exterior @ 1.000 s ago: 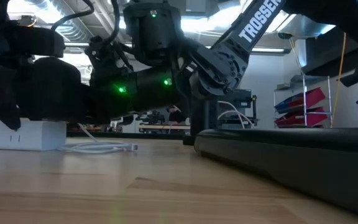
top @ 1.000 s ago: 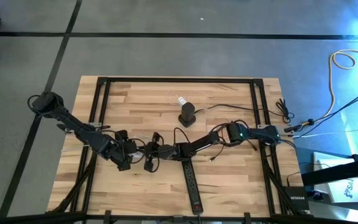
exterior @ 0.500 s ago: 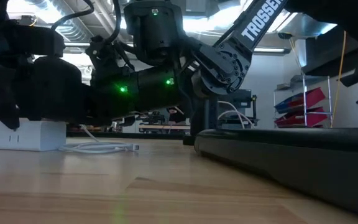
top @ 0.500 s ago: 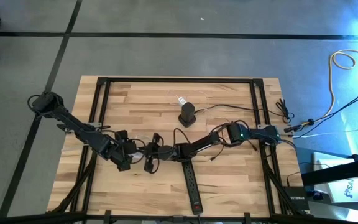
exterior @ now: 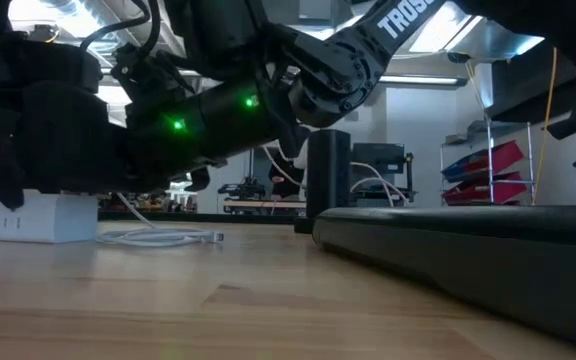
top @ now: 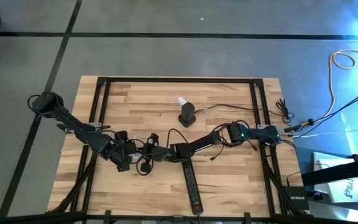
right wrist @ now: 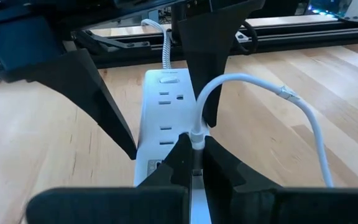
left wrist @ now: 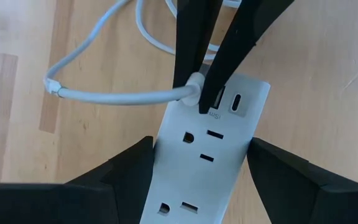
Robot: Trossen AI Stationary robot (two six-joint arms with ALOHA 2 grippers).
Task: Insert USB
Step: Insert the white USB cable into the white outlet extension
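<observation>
A white power strip (left wrist: 194, 165) lies flat on the wooden table, its USB ports (left wrist: 238, 102) at one end. My left gripper (left wrist: 201, 146) straddles it and is part open, with a finger at each side. My right gripper (right wrist: 196, 149) comes down over the USB end and is shut on the plug of a white USB cable (left wrist: 104, 94). The cable arcs up behind the plug (right wrist: 253, 81) and trails slack over the table (exterior: 168, 238). In the high view both grippers (top: 128, 157) (top: 154, 154) meet left of the table's middle and hide the strip. Whether the plug sits in a port is hidden by the fingers. My left gripper holds the white power strip by its two long sides (left wrist: 160, 140), one finger (left wrist: 129, 168) on each, lying across it near the USB end. The strip stays flat on the table. My right gripper pinches the cable's white plug (left wrist: 194, 87) between its two fingers (right wrist: 179, 155), from above and slanting down. The plug points down at the strip's USB end, and the cable rises slack out of the hold.
A long black power strip (top: 191, 180) lies near the table's near edge, just right of the grippers, and fills the low view's right (exterior: 448, 240). A black upright block (top: 187, 114) stands toward the far side. Loose cables (top: 284, 112) lie at the right edge.
My right gripper, with the plug in it, has moved a little toward the table's left, closer over the strip's USB end, and its wrist has tipped. The cable loop beside it has shifted along. My left gripper and the strip have stayed where they were.
</observation>
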